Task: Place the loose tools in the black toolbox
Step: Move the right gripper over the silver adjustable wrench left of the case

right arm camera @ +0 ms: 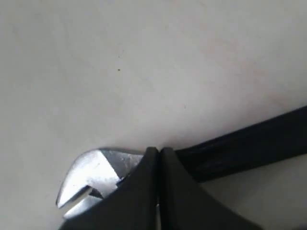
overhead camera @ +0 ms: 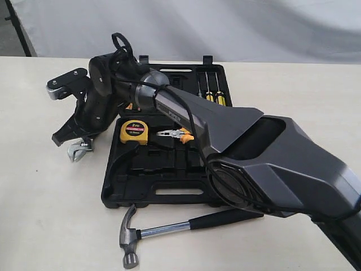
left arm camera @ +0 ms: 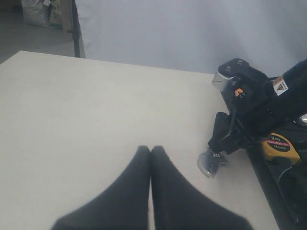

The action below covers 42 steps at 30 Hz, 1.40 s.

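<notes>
The adjustable wrench lies on the table just left of the black toolbox; its silver jaw shows below my right gripper. That gripper has reached across the box and hangs right over the wrench's neck. Its fingers are pressed together, with the black handle passing behind them. The claw hammer rests in front of the toolbox. My left gripper is shut over bare table, well left of the wrench. The tape roll is out of view.
The open toolbox holds a yellow tape measure, orange-handled pliers and yellow-handled screwdrivers. My right arm spans the box and hides much of it. A grey backdrop stands behind the table.
</notes>
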Motion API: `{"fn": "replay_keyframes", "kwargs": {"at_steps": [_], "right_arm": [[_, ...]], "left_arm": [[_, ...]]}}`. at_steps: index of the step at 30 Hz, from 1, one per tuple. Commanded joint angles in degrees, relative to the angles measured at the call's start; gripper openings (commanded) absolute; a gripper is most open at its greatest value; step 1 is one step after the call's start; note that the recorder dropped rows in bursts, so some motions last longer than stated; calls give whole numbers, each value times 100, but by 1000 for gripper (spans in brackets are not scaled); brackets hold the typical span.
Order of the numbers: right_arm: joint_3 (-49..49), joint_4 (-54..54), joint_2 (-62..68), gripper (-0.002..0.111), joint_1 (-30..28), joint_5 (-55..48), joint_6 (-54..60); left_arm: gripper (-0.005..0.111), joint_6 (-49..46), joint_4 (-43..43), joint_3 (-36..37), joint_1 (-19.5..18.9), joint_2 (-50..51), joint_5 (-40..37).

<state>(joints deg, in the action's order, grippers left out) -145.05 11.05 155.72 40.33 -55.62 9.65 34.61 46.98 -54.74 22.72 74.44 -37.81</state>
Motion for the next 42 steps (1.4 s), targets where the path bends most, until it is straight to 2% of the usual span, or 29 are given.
{"fn": "replay_keyframes", "kwargs": {"at_steps": [1, 13, 16, 19, 23, 29, 32, 42], "right_arm": [[-13, 632, 36, 0, -10, -443, 82], [-13, 1144, -30, 0, 396, -838, 82], [-23, 1160, -379, 0, 303, -830, 340], [-23, 1160, -621, 0, 106, -386, 1153], [-11, 860, -238, 0, 27, 630, 1218], [-11, 106, 146, 0, -186, 985, 64], [-11, 106, 172, 0, -277, 855, 35], [-11, 443, 177, 0, -291, -487, -69]], "left_arm": [[1, 59, -78, 53, -19, -46, 97], [1, 59, -78, 53, -19, -46, 97], [1, 59, -78, 53, -19, -46, 97], [1, 59, -78, 53, -19, -46, 97], [1, 59, -78, 53, -19, -46, 97], [1, 59, -78, 53, -19, -46, 97], [1, 59, -78, 53, -19, -46, 97], [1, 59, -78, 53, -19, -46, 97]]}}
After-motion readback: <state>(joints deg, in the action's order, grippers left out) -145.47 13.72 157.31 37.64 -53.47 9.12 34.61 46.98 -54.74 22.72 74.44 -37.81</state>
